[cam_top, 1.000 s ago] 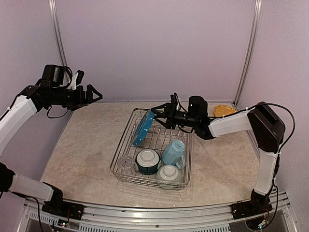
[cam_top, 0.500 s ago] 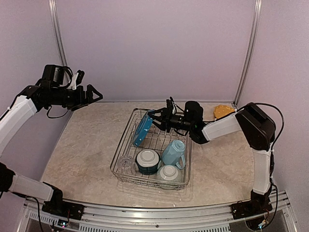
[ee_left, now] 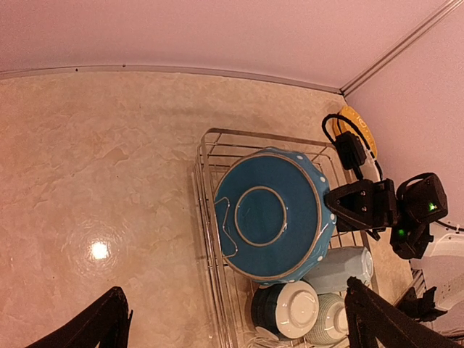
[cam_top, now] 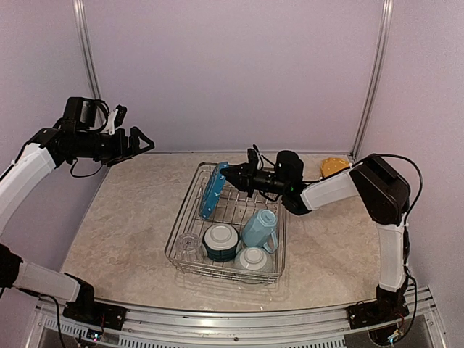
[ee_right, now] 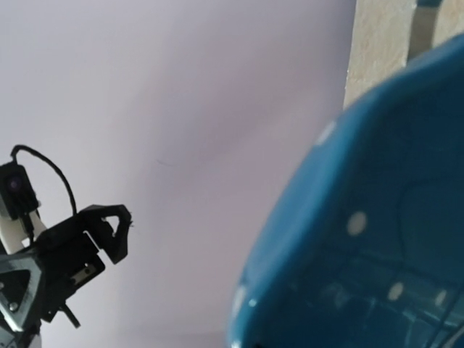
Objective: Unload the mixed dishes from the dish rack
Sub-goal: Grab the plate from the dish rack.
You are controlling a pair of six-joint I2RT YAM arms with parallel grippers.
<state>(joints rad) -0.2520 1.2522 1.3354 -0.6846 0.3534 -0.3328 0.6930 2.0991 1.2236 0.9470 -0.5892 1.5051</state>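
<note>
The dish rack (cam_top: 182, 217) holds a blue plate (cam_top: 213, 191) standing on edge at its back left. A light blue mug (cam_top: 259, 228), two bowls (cam_top: 221, 241) (cam_top: 253, 259) and a clear glass (cam_top: 188, 246) fill its front. My right gripper (cam_top: 229, 174) is shut on the blue plate's upper rim. The left wrist view shows the same grip, the right gripper (ee_left: 331, 206) on the blue plate (ee_left: 272, 214). In the right wrist view the blue plate (ee_right: 391, 232) covers the right part of the frame and hides the fingers. My left gripper (cam_top: 145, 140) hovers open, high at the left.
A yellow-orange plate (cam_top: 335, 166) lies on the table at the back right corner, behind the right arm. The right arm stretches over the rack's right edge. Walls close in the table at the back and on both sides.
My right gripper has reached left to the blue plate and closed on its rim. The left arm has stayed still.
</note>
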